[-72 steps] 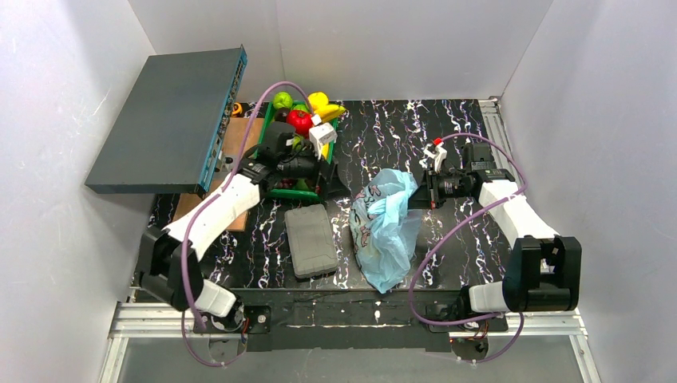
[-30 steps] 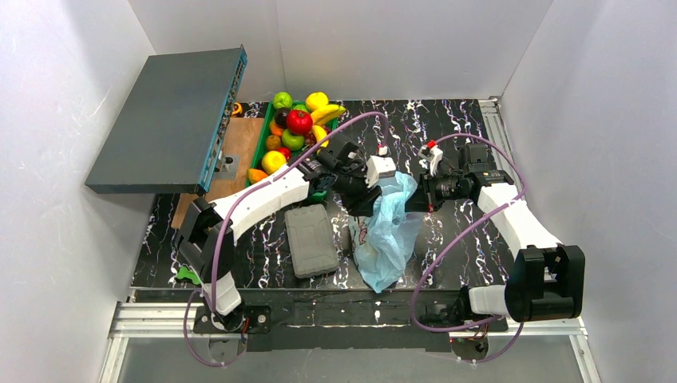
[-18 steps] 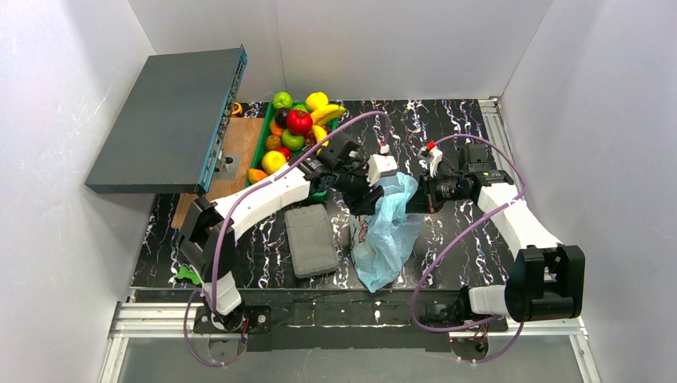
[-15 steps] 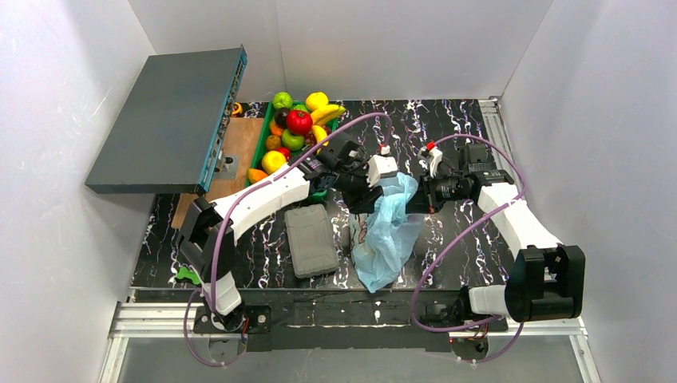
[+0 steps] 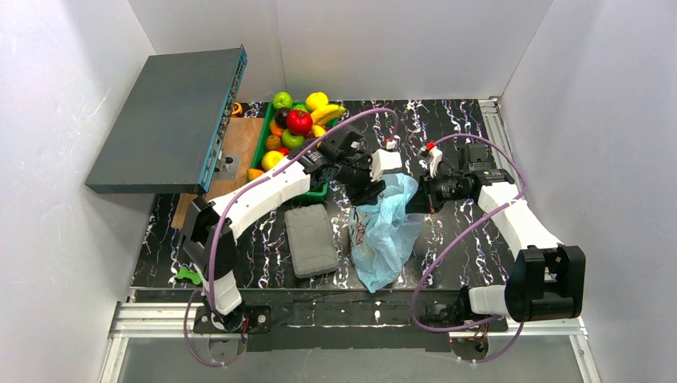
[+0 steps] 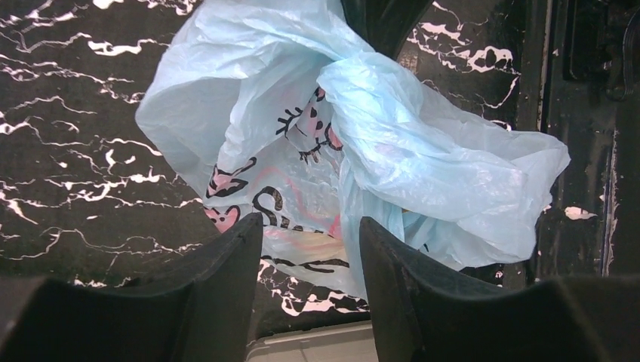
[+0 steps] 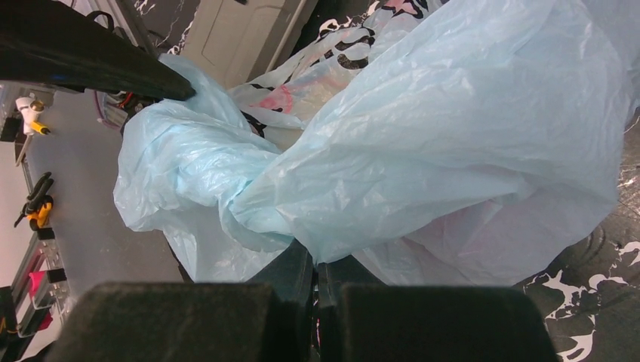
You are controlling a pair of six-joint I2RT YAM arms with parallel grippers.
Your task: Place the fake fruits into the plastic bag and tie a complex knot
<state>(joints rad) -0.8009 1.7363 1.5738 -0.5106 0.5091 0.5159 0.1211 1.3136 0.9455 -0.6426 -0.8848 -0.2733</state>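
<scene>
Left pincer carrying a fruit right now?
No: the left pincer stands open and empty, with only the plastic bag beneath it.

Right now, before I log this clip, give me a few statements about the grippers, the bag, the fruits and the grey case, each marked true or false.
1. The right gripper is shut on a fold of the plastic bag. True.
2. The left gripper holds a red apple. False: its jaws stand open with nothing between them, above the bag.
3. The fake fruits are piled in the green tray. True.
4. The grey case lies on top of the bag. False: it lies flat on the table beside the bag, on its left.
</scene>
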